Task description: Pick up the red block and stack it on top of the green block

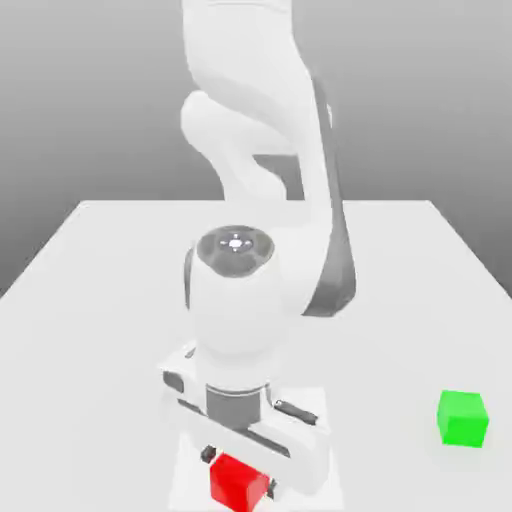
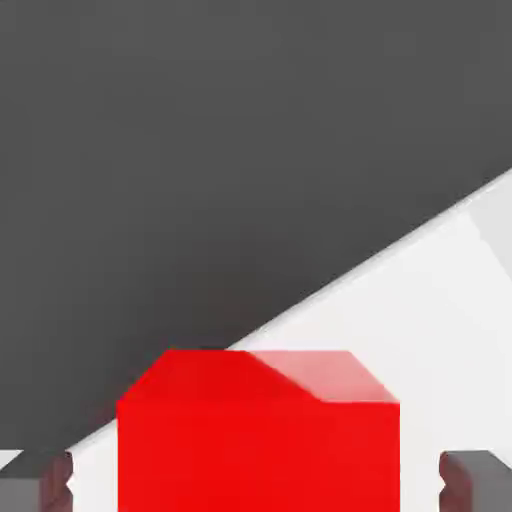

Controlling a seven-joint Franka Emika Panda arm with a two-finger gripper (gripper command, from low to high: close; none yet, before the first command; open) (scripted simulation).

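Hand view: claw (image 2: 257,482) apart, a gap on either side of the red block (image 2: 258,440).

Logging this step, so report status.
Gripper open, fingers astride red block, gaps visible. Green block apart, toward exterior view's right. Nothing seen between blocks.

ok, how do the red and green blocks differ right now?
Red block sits between the fingers; green block stands away from them, toward the exterior view's right. Red is turned at an angle in that view, green is closer to square-on. Both are plain, single-coloured boxes.
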